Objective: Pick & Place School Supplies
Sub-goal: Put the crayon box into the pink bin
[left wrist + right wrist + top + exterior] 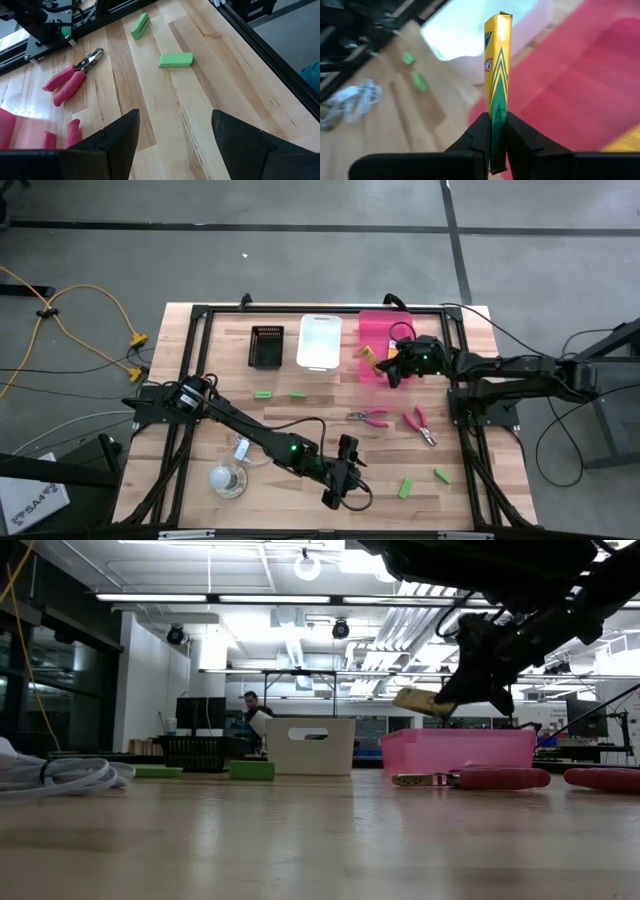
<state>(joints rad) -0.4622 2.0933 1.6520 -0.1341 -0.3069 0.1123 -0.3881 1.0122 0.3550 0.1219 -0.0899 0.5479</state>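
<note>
Left gripper (337, 488) at table's near edge, fingers spread wide, holding nothing. Two green pieces (405, 488) (442, 474) just beyond on right. Pink-handled tools (369, 416) (419, 425) mid-table. Two more green pieces (262, 394) (298, 394) left of centre. Right gripper (388, 366) clamped on yellow packet (497, 65), raised over pink bin (372, 330). White bin (320, 340), black bin (266, 345) along far side.

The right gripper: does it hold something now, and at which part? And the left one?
The right gripper holds a yellow crayon packet by its lower end, jaws shut on it, above the pink bin. The left gripper is open and holds nothing.
</note>
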